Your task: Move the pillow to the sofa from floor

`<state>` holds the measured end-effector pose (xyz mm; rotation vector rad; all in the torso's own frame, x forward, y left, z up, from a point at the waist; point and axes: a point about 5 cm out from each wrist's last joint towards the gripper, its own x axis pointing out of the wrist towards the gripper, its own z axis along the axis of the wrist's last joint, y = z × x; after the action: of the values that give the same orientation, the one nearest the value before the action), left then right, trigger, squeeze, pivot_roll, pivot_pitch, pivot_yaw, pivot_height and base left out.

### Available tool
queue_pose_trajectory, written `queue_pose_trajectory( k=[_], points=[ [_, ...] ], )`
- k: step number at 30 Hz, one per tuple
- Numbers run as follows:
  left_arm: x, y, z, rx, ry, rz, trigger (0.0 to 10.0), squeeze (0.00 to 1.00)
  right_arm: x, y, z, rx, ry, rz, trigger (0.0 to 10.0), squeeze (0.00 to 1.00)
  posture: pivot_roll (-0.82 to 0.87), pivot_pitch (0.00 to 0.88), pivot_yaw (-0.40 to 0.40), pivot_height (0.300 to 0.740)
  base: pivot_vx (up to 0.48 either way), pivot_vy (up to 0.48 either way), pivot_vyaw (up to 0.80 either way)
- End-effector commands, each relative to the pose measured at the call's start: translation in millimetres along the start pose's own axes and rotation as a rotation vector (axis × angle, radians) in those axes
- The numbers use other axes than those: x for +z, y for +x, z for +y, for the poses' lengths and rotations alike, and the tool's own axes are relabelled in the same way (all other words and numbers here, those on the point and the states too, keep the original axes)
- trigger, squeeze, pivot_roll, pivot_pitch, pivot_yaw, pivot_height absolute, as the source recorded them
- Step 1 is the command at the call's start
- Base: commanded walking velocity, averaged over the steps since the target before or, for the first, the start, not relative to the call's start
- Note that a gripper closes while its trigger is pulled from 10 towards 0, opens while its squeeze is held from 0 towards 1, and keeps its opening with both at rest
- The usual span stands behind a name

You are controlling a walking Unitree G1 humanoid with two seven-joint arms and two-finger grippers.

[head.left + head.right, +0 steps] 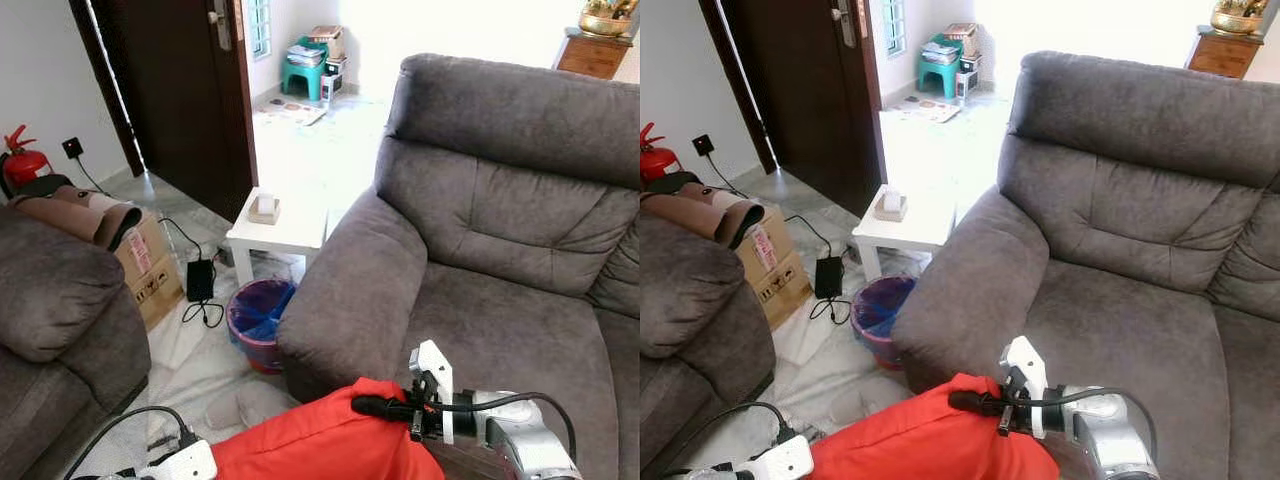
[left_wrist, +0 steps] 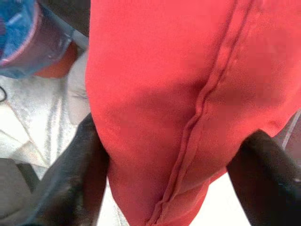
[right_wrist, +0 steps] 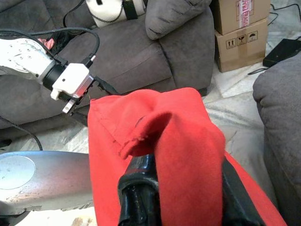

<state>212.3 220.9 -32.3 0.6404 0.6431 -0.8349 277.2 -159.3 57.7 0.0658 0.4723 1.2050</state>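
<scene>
Red pillow [image 1: 320,440] is up off the floor, carried low between both arms right at the sofa's [image 1: 480,300] front edge. Right gripper [image 1: 375,406] is clamped on its upper corner, left gripper [image 2: 164,155] pinches the other end, fingers straddling the seam. Seat cushion lies ahead and to the right, nearer the right arm. Purple bin [image 1: 258,315] sits below left.

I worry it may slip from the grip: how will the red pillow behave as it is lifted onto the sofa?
The red pillow looks soft and floppy: its cloth folds over the right claw. Probably light, since two thin claws hold it up. Both claws pinch cloth, so it may sag between them.
</scene>
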Motion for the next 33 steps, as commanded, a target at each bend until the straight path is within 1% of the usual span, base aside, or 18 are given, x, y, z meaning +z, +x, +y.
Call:
queue_pose_trajectory(
  k=[1, 2, 4, 10, 13, 18, 21, 22, 24, 27, 33],
  points=[
    [4, 2.2, 0.1, -0.017, 0.031, -0.005, 0.0, 0.0, 24, 1.6, 0.3, 0.028, -0.092, -0.069, 10.0, 0.0, 0.1, 0.007, -0.051, 0.74, 0.0, 0.0, 0.0],
    [4, 2.2, 0.1, -0.017, 0.031, -0.005, 0.0, 0.0, 24, 1.6, 0.3, 0.028, -0.092, -0.069, 10.0, 0.0, 0.1, 0.007, -0.051, 0.74, 0.0, 0.0, 0.0],
    [3, 1.4, 1.8, -0.035, 0.056, 0.005, 0.0, 0.0, 22, 2.3, 0.9, 0.033, -0.087, -0.061, 10.0, 0.0, 0.1, 0.0, -0.046, 0.74, 0.0, 0.0, 0.0],
    [1, 0.5, -0.5, -0.05, 0.036, -0.001, 0.0, 0.0, 21, 5.6, 1.1, 0.027, -0.08, -0.067, 10.0, 0.0, 0.09, 0.0, -0.038, 0.74, 0.0, 0.0, 0.0],
    [3, 0.8, 0.3, -0.026, 0.026, -0.018, 0.0, 0.0, 18, 7.2, 1.3, 0.025, -0.075, -0.064, 10.0, 0.0, 0.1, 0.0, -0.036, 0.74, 0.0, 0.0, 0.0],
    [4, 1.3, 0.6, -0.02, 0.016, -0.025, 0.0, 0.0, 16, 8.2, 0.5, 0.017, -0.073, -0.055, 10.0, 0.0, 0.1, 0.0, -0.033, 0.74, 0.0, 0.0, 0.0],
    [6, 0.6, 4.3, -0.012, 0.007, -0.038, 0.0, 0.0, 15, 9.1, -0.7, 0.007, -0.075, -0.042, 10.0, 0.0, 0.1, 0.0, -0.029, 0.74, 0.0, 0.0, 0.0],
    [8, -0.3, 7.8, 0.008, 0.007, -0.054, 0.0, 0.0, 15, 9.2, -1.0, 0.003, -0.075, -0.043, 10.0, 0.0, 0.1, 0.0, -0.025, 0.74, 0.0, 0.0, 0.0],
    [8, -0.3, 7.8, 0.008, 0.007, -0.054, 0.0, 0.0, 15, 9.2, -1.0, 0.003, -0.075, -0.043, 10.0, 0.0, 0.1, 0.0, -0.025, 0.74, 0.0, 0.0, 0.0],
    [7, -3.2, 13.4, 0.059, -0.013, -0.06, 0.0, 0.0, 13, 9.3, -1.4, -0.014, -0.075, -0.039, 10.0, 0.0, 0.09, 0.0, -0.019, 0.74, 0.0, 0.0, 0.0],
    [10, -4.3, 12.2, 0.057, -0.021, -0.099, 0.0, 0.0, 9, 10.0, 0.6, -0.014, -0.071, -0.037, 10.0, 0.0, 0.09, 0.0, -0.017, 0.74, 0.0, 0.0, 0.0]
  ],
)
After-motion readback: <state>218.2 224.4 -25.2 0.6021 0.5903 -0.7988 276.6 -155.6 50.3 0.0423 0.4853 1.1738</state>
